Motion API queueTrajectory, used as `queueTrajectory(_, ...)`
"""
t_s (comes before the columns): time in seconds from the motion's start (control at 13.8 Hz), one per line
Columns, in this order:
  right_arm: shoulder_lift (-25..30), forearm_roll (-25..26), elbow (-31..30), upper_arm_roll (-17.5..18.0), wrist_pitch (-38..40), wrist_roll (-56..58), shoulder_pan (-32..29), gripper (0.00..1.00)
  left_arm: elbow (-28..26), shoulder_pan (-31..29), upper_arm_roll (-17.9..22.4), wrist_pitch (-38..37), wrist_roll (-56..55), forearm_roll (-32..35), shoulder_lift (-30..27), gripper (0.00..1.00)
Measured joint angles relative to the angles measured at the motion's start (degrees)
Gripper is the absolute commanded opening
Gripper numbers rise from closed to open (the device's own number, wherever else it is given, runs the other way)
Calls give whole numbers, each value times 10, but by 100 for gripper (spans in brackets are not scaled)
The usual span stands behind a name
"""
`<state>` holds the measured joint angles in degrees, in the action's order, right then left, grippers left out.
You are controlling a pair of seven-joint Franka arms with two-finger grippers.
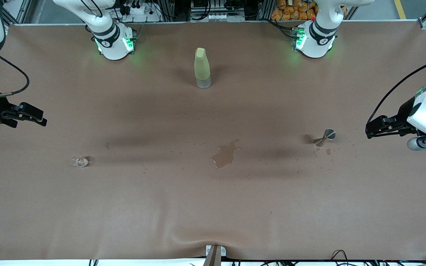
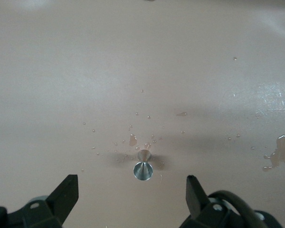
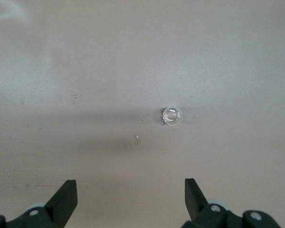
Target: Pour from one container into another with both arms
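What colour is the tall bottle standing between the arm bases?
Pale yellow-green bottle with a clear base, best seen in the front view.

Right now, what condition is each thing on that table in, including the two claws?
Clear cup: upright, untouched.
Metal cup: standing, droplets around it.
Bottle: upright, capped.
Puddle: spilled liquid mid-table.
Left gripper: open, empty, beside the metal cup.
Right gripper: open, empty, at the clear cup's end of the table.
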<state>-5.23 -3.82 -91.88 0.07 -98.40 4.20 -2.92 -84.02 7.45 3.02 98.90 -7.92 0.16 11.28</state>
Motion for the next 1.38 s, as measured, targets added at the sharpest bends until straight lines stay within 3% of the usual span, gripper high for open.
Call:
queueTrajectory(0.87, 0, 0, 0, 0, 0, 0, 0, 100, 0, 0, -4, 0, 28, 0, -1, 100)
queueTrajectory(1.38, 0, -1, 0, 0, -1, 0, 0, 100, -2, -10, -3, -2, 214, -36, -1, 100)
